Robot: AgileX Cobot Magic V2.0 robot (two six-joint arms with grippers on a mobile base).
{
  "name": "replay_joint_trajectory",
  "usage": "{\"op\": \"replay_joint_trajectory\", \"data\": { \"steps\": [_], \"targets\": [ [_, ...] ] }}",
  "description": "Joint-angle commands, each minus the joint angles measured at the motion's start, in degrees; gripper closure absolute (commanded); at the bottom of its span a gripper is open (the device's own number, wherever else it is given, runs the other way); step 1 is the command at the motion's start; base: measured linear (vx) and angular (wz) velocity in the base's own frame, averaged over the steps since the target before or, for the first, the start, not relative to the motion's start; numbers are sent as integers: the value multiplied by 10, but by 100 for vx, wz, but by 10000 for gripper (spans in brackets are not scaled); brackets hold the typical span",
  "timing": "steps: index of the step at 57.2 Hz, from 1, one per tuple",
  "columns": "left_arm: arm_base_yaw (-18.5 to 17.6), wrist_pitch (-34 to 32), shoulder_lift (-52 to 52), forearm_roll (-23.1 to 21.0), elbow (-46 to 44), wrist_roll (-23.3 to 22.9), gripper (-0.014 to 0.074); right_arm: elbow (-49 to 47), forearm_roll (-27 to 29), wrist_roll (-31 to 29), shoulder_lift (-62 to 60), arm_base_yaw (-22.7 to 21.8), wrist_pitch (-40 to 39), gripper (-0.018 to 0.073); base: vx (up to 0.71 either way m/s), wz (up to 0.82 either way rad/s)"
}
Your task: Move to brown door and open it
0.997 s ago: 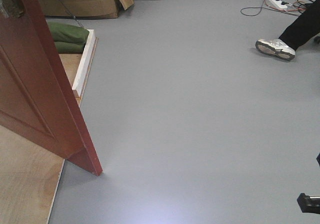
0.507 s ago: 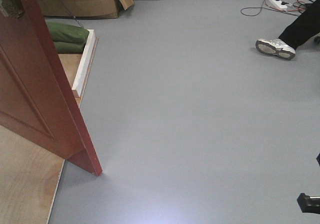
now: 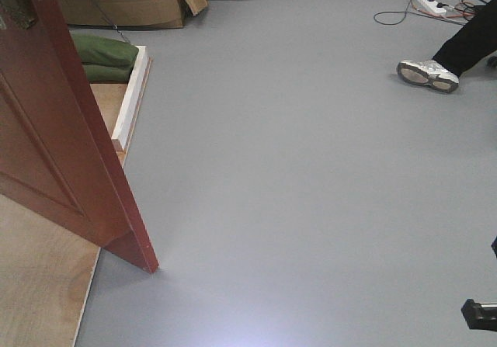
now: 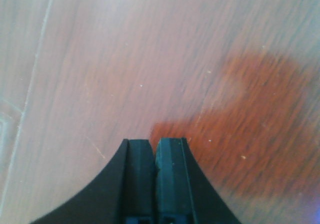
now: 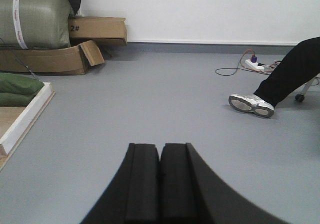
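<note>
Grey floor spreads out ahead of the right gripper, whose jaws are pressed together with nothing between them. Next in size, the brown door fills everything beyond the left gripper. Its reddish wood grain lies close in front of the tips, though I cannot tell whether they touch it. Those jaws are likewise closed on each other and empty. In the front view the door stands swung at an angle, its lower corner just beside the edge of a pale plywood platform.

Far ahead and to the left of the right jaws, a tan cardboard box sits near the wall with a bulky olive sack in it and a second, flatter carton behind. Nearer on that same left side lie two green cushions, stacked and touching a white strip that borders the platform.

Ahead and to the right of the right jaws, a leg in black trousers stretches in, ending in a white sneaker with its sole turned toward the camera. Beyond the shoe a white power strip lies on the floor with cables trailing from it.
</note>
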Motion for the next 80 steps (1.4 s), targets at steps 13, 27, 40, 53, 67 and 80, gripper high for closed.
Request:
{"op": "replay_joint_trajectory", "data": {
  "steps": [13,27,40,53,67,80],
  "targets": [
    [-2,-19,-28,-10,-19,0,603,2,-4,-3,8,-1,-47,559,1,-1],
    [-2,-19,-28,-10,-19,0,603,2,-4,-3,8,-1,-47,559,4,-1],
    [-2,-19,-28,-10,-19,0,603,2,-4,-3,8,-1,-47,559,8,1],
    [-2,-19,-28,-10,-19,0,603,2,-4,-3,8,-1,-47,559,11,0],
    [-2,-19,-28,-10,-19,0,603,2,-4,-3,8,-1,-47,559,12,-1],
    [-2,-19,-28,-10,-19,0,603,2,-4,-3,8,-1,-47,559,10,-4]
  ]
}}
